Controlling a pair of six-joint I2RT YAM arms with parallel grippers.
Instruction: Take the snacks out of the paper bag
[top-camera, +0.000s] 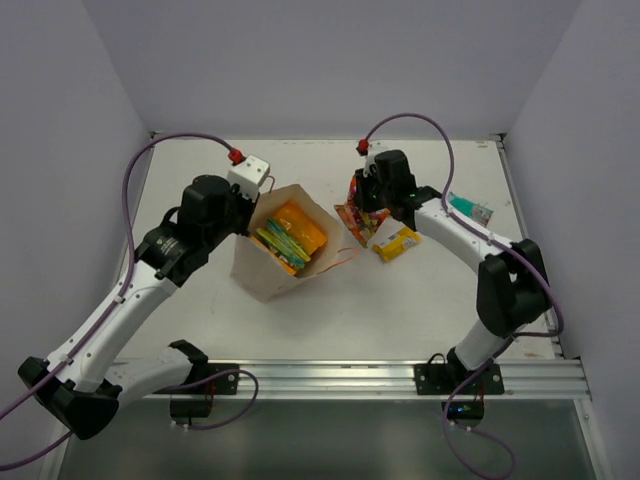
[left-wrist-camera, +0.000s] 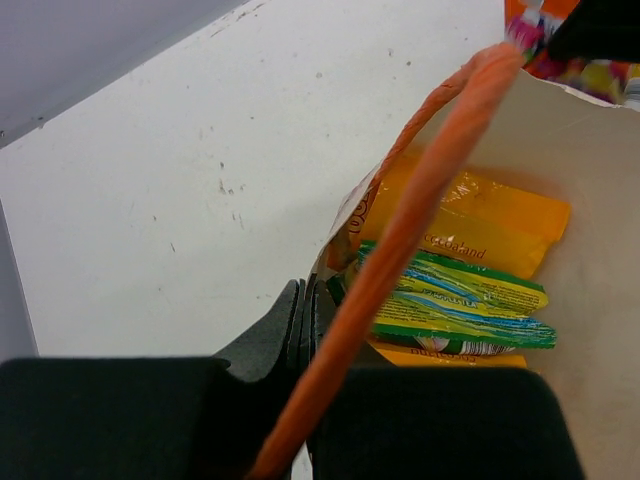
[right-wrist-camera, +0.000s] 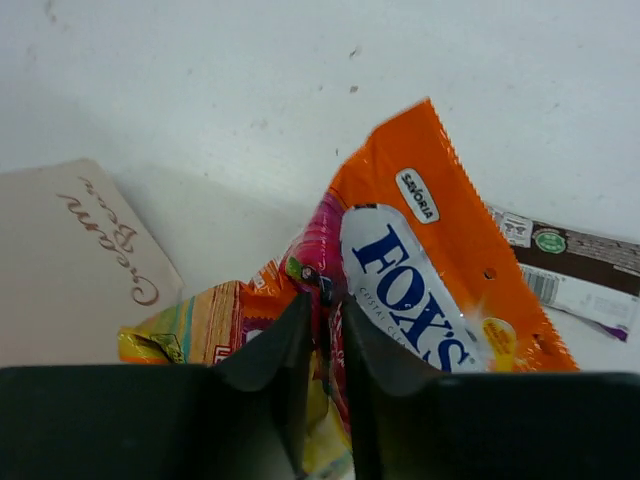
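Observation:
The cream paper bag (top-camera: 262, 272) stands open at mid-table, with an orange packet (top-camera: 303, 224) and green packets (top-camera: 279, 243) inside. My left gripper (top-camera: 248, 208) is shut on the bag's left rim (left-wrist-camera: 338, 225). Its orange handle (left-wrist-camera: 420, 210) crosses in front of the orange packet (left-wrist-camera: 500, 215) and green packets (left-wrist-camera: 460, 300). To the bag's right, my right gripper (top-camera: 372, 215) has an orange FOX'S packet (right-wrist-camera: 440, 220) between its fingers over the table. That packet is bunched up there, beside a dark brown bar (right-wrist-camera: 570, 255).
A yellow packet (top-camera: 396, 243) lies just right of the right gripper, and a teal packet (top-camera: 468, 208) lies further right near the table's side edge. The bag's printed wall (right-wrist-camera: 70, 260) is close on the right gripper's left. White walls enclose the table.

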